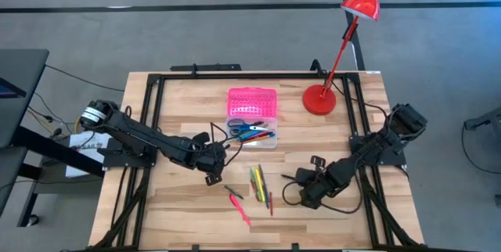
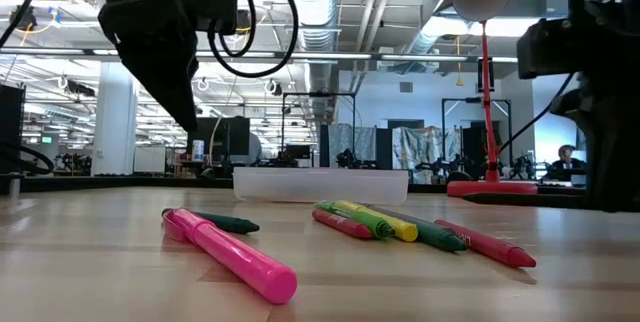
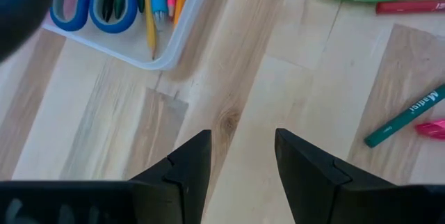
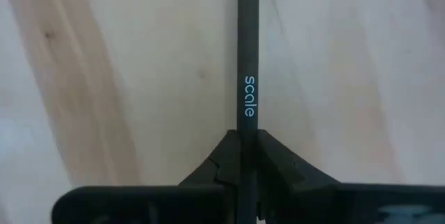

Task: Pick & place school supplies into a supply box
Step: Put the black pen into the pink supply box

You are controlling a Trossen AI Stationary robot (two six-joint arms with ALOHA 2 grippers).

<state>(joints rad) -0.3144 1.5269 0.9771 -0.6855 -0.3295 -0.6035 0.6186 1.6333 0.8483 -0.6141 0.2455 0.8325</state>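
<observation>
Pinching black pencil (image 4: 247, 57) between jaws, right gripper (image 4: 247, 156) low over table; left gripper (image 3: 242, 156) jaws spread, seemingly empty.

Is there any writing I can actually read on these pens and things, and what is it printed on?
"scale": light blue letters on the black pen shut between the right gripper fingers.
"Marker": white letters on the green marker lying on the table, seen from the left wrist.
No other readable writing shows on the remaining supplies, the supply box or the red lamp.
</observation>
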